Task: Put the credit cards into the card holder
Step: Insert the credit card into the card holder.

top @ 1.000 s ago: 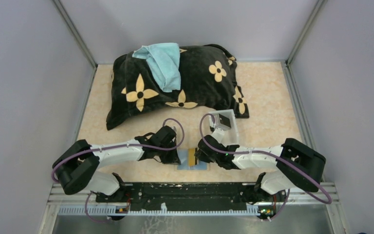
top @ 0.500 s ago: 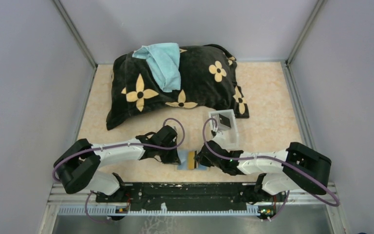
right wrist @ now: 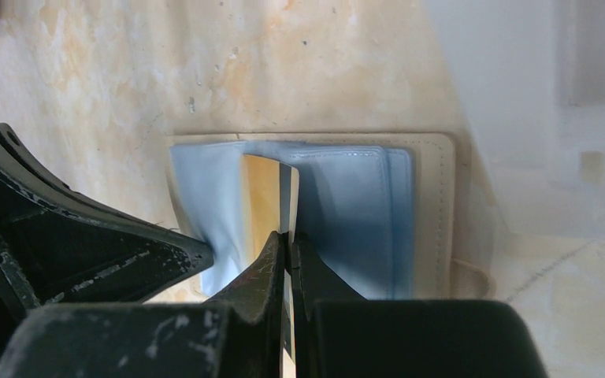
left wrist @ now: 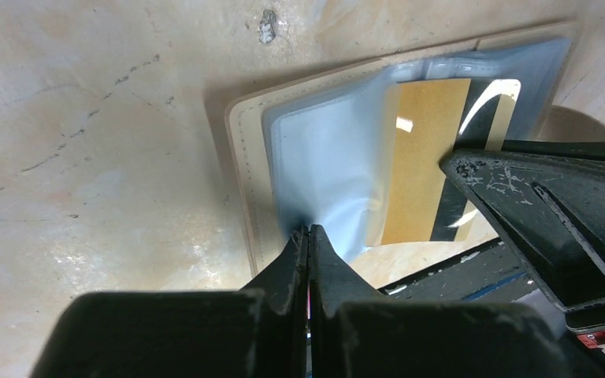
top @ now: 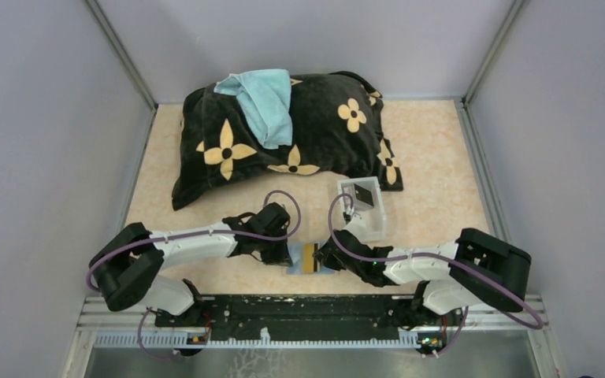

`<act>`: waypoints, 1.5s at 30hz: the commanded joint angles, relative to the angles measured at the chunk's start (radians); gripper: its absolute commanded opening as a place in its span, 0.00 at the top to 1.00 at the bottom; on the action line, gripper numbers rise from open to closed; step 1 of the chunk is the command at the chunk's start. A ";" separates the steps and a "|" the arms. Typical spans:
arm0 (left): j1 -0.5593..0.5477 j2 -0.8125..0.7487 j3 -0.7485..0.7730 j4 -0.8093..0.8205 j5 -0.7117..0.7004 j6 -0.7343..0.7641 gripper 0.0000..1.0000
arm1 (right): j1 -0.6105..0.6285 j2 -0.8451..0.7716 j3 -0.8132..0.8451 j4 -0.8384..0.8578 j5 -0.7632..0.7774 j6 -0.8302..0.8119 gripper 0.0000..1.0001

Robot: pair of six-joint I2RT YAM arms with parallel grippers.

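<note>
Near table edge, centre: card holder (top: 324, 266) lies open flat | left gripper (left wrist: 309, 236) pinched tight on its clear sleeve (left wrist: 327, 157) | right gripper (right wrist: 290, 240) clamped on gold card (right wrist: 261, 201), which is tilted on edge and partly under the sleeve | sleeve mouth lies left of right jaws, so the push is likely the right arm's.

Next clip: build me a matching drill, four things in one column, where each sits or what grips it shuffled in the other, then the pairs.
1 gold card
2 card holder
3 towel
4 dark card

A lying on the pillow
B pinched by the right claw
C in the white tray
D open on the table, sleeve pinched by the left claw

Pairs: 1-B, 2-D, 3-A, 4-C
</note>
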 commanded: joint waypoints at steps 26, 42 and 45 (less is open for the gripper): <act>-0.036 -0.195 0.004 -0.449 -0.233 -0.090 0.61 | 0.036 0.186 0.031 -0.075 -0.062 -0.047 1.00; -0.038 -0.112 -0.076 -0.259 -0.188 -0.073 0.74 | 0.058 0.194 0.097 -0.218 -0.046 -0.056 1.00; -0.039 -0.081 -0.083 -0.216 -0.178 -0.066 0.79 | 0.069 0.206 0.125 -0.266 -0.036 -0.054 1.00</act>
